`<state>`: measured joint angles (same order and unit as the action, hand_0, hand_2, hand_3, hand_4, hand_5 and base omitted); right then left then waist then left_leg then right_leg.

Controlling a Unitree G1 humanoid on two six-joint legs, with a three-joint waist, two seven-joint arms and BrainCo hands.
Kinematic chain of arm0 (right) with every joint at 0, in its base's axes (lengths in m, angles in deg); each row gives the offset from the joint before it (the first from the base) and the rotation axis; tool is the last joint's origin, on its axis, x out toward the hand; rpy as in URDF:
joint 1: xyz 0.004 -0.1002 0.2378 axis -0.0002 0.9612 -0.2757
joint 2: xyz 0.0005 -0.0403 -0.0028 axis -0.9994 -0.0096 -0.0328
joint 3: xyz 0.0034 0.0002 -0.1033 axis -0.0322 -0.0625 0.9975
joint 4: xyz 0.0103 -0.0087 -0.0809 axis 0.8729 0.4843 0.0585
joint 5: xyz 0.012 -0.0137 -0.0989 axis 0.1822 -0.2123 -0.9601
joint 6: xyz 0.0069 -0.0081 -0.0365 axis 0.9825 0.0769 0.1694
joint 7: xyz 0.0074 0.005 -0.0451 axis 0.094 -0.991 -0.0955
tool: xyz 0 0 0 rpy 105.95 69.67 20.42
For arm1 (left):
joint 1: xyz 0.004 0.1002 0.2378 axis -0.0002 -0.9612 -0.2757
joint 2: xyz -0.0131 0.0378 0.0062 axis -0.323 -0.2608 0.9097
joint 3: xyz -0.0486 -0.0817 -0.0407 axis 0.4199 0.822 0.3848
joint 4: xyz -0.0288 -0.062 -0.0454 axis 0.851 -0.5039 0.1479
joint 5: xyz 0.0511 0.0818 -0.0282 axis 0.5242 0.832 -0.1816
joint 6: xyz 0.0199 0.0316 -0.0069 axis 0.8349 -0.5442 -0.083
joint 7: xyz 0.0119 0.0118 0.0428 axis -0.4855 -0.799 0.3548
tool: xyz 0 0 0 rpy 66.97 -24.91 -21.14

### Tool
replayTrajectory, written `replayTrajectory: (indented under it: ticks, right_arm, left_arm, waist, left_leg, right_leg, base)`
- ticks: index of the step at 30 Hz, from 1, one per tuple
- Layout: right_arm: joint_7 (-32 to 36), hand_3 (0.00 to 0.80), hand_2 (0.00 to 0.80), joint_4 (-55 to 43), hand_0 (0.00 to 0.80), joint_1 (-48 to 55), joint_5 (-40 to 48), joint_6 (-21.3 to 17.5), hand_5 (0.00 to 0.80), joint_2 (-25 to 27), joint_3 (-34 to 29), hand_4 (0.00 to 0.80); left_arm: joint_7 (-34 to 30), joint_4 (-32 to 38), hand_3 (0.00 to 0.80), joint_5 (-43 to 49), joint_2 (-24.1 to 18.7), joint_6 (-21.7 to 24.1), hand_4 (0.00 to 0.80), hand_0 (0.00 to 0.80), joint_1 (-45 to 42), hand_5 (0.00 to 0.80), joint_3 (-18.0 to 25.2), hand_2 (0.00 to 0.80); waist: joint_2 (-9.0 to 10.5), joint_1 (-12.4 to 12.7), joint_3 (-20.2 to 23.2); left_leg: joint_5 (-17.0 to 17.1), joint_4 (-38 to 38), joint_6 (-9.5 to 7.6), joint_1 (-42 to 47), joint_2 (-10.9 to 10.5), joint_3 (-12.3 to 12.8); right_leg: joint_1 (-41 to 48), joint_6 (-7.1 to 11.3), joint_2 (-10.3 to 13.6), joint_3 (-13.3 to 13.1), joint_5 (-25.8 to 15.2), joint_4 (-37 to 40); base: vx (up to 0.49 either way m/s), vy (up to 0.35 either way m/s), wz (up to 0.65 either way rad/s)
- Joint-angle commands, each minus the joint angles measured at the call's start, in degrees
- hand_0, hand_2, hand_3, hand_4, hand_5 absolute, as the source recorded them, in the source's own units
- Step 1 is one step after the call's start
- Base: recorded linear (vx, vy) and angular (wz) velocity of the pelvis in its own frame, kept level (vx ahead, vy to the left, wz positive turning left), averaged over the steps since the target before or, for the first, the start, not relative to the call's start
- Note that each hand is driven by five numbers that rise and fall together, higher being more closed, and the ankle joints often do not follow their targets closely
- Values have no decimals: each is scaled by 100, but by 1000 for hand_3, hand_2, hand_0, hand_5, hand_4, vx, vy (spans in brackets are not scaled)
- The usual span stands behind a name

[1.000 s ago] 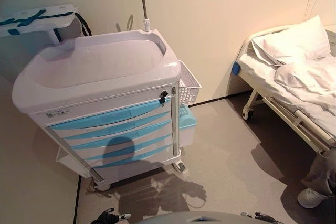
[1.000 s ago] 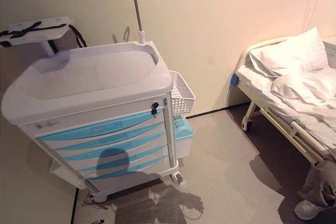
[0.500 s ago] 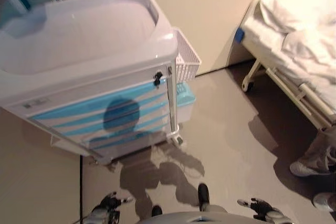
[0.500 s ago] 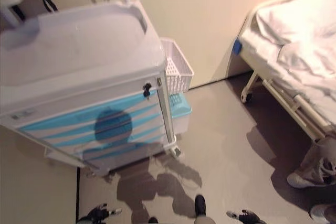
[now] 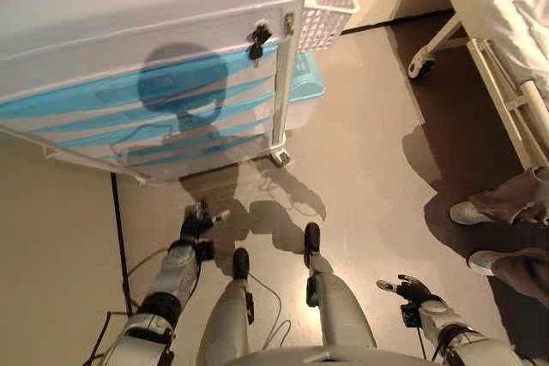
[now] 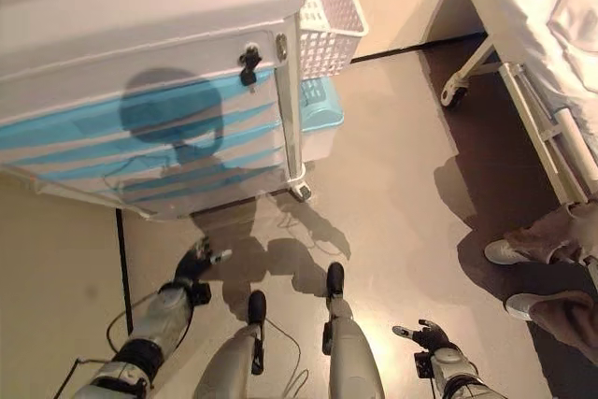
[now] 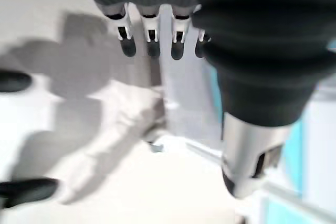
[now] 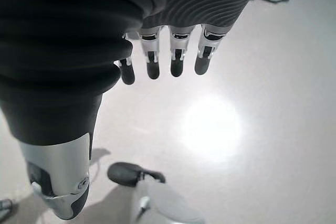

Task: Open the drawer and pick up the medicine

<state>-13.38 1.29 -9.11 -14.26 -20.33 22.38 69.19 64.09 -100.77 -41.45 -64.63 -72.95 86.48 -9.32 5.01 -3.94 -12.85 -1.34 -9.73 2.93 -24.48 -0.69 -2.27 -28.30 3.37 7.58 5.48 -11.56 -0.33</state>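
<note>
A white medical cart [image 5: 154,15] with several light-blue drawers [image 5: 129,100] stands ahead of me; all drawers are shut. A small dark lock [image 5: 256,40] hangs at the top right of its front. No medicine shows in any view. My left hand [image 5: 196,222] hangs low over the floor in front of the cart, fingers straight and empty; the left wrist view shows its fingers [image 7: 149,38] with the cart's base beyond. My right hand [image 5: 405,289] hangs low to the right, open and empty, its fingers [image 8: 176,59] over bare floor.
A white wire basket [image 5: 330,2] and a pale blue bin [image 5: 304,92] hang on the cart's right side. A hospital bed [image 5: 497,49] stands at the right. A person's legs and shoes [image 5: 489,229] are at the right near the bed.
The camera has tilted steeply down: the cart top has left the view and the floor and both arms have come in. Both hands stay low and empty.
</note>
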Motion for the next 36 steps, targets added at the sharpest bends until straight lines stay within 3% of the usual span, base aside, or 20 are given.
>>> replayTrajectory:
  ticks: [1, 14, 20, 36]
  right_arm:
    - [-97, 0, 0, -38, 0, 20, 230, -95, 0, 36, 305, 0]
    - [-129, 0, 0, -174, 0, -91, 336, -150, 0, -122, 476, 0]
    - [-106, 0, 0, -165, 0, -110, 318, -168, 0, -161, 521, 0]
    - [-12, 0, 0, -160, 0, -107, 300, -230, 0, -241, 603, 0]
  left_arm:
    - [103, 360, 0, -350, -150, 295, 0, 0, 101, 0, 101, 0]
    - [109, 1511, 0, -1800, 195, 649, 0, 0, 770, 0, 216, 0]
    - [-56, 1729, 0, -2535, 313, 854, 0, 0, 989, 0, 415, 0]
    - [-315, 2234, 0, -3417, 262, 1222, 0, 0, 1282, 0, 759, 0]
  waist:
    - [99, -37, 213]
    - [376, 2, 110]
    - [510, -16, 102]
    - [686, 14, 63]
  left_leg:
    - [344, 39, -150, -555, -72, -401]
    - [338, -54, -104, -799, -67, -644]
    - [377, 21, -72, -811, -21, -705]
    - [382, 86, -33, -802, 23, -775]
  right_leg:
    - [-49, 331, -3, 175, 623, -647]
    - [-239, 277, -60, 413, 811, -872]
    - [-254, 270, -114, 466, 803, -822]
    - [-235, 276, -140, 590, 854, -837]
  base:
    - [-26, -18, 11]
    - [-11, -34, 11]
    - [0, -19, 2]
    - [4, -7, 1]
